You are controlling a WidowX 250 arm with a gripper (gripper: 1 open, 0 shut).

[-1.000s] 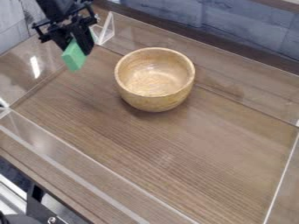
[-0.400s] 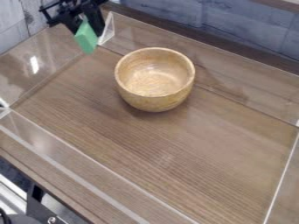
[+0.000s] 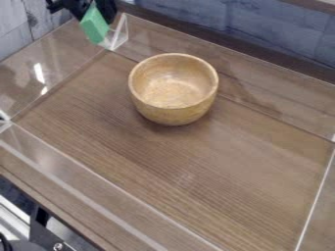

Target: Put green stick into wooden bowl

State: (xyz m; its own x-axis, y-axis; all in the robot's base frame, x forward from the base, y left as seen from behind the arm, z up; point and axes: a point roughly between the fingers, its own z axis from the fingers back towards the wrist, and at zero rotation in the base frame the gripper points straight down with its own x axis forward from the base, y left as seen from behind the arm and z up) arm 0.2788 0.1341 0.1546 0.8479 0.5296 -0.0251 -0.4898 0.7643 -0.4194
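The green stick hangs in the air at the top left, its lower end pointing down. My gripper is shut on its upper end and is mostly cut off by the top edge of the view. The wooden bowl stands upright on the wooden table, right of and below the stick, with nothing inside. The stick is well above the table and to the left of the bowl's rim.
A clear plastic wall runs around the wooden table top. A small clear bracket sits just right of the stick. A grey tiled wall lies behind.
The gripper has lifted the green stick up and a little to the right, toward the top edge. The bowl has not moved.
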